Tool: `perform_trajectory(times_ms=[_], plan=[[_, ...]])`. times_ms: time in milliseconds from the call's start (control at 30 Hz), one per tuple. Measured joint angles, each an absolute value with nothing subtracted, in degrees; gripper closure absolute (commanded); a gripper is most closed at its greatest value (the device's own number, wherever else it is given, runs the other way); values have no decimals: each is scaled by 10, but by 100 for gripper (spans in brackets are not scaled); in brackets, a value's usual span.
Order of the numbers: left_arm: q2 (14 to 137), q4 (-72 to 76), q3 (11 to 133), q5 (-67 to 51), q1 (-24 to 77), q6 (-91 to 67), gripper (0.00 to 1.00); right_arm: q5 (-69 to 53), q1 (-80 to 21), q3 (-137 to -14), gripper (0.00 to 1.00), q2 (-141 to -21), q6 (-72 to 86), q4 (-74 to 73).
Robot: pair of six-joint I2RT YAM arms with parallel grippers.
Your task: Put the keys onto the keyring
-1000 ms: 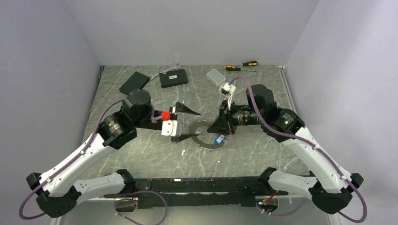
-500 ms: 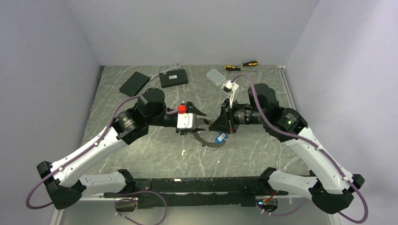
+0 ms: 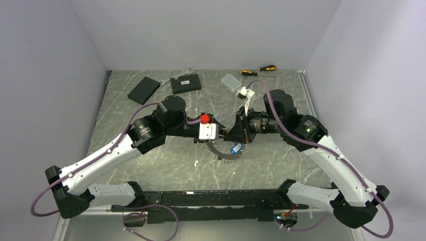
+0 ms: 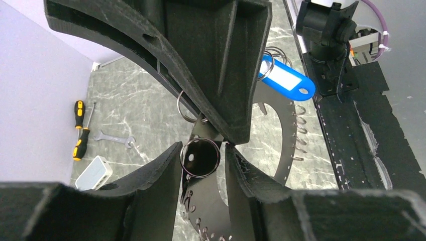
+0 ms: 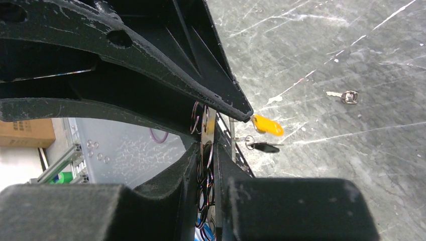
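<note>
The keyring (image 3: 222,154), a dark toothed loop, hangs from my right gripper (image 3: 237,136), which is shut on its edge. In the right wrist view the band stands edge-on between the fingers (image 5: 211,150). A key with a blue tag (image 3: 234,148) hangs from it and shows in the left wrist view (image 4: 286,80). A key with a yellow-orange tag (image 5: 267,125) and a dark key (image 5: 263,147) hang beyond. A plain key (image 3: 196,163) lies on the table. My left gripper (image 4: 202,159) stands with its jaws close on either side of a small split ring (image 4: 200,157) on the keyring, a sliver apart.
At the back lie two yellow-handled screwdrivers (image 3: 258,70), a clear plastic box (image 3: 231,81), two black boxes (image 3: 185,84) (image 3: 143,89) and a small wrench (image 3: 186,72). The two grippers are almost touching above the table's middle.
My left arm has swung right, bringing its gripper up to the keyring, and its jaws have narrowed. The right gripper has held the keyring almost still.
</note>
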State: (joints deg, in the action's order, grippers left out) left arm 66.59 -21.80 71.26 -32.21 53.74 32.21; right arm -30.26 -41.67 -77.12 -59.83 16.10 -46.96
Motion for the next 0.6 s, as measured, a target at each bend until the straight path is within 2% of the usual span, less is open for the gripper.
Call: perform_trajectory(times_ms=[133, 367, 600], plan=[[666, -222, 717, -309, 542, 324, 60, -303, -417, -771, 100, -600, 161, -469], [667, -242, 726, -298, 546, 329, 81, -303, -417, -771, 100, -603, 161, -470], [674, -262, 738, -297, 547, 340, 89, -302, -417, -771, 100, -605, 158, -473]])
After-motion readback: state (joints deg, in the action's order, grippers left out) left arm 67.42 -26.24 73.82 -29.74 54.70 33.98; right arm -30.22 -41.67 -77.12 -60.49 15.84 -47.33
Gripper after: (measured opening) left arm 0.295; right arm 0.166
